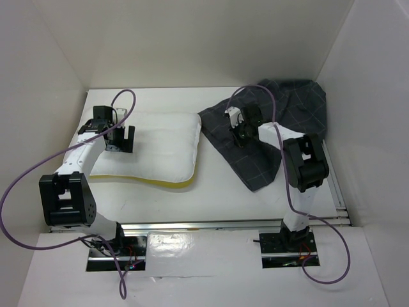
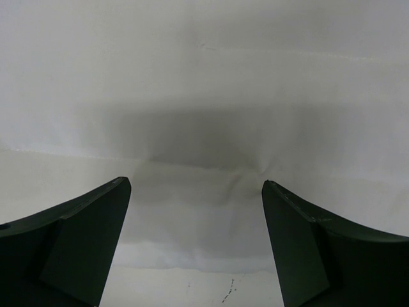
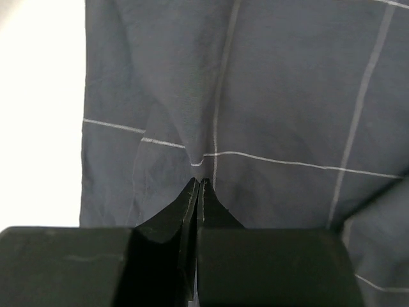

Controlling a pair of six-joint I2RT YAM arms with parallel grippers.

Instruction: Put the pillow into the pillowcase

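Note:
The white pillow (image 1: 160, 144) lies flat on the left half of the table, its yellow trim (image 1: 174, 183) along the near edge. My left gripper (image 1: 121, 139) is open over the pillow's left part; in the left wrist view its jaws (image 2: 195, 185) stand wide apart with white pillow fabric (image 2: 204, 96) between and beyond them. The dark grid-patterned pillowcase (image 1: 300, 102) lies crumpled at the right. My right gripper (image 1: 239, 137) is down on its left part; in the right wrist view it (image 3: 199, 182) is shut, with a pucker of pillowcase cloth (image 3: 287, 96) drawn into the tips.
White walls (image 1: 57, 64) close in the table on the left, back and right. A metal rail (image 1: 211, 225) runs along the near edge by the arm bases. Purple cables (image 1: 25, 173) loop beside both arms. Bare table (image 1: 211, 192) lies between pillow and pillowcase.

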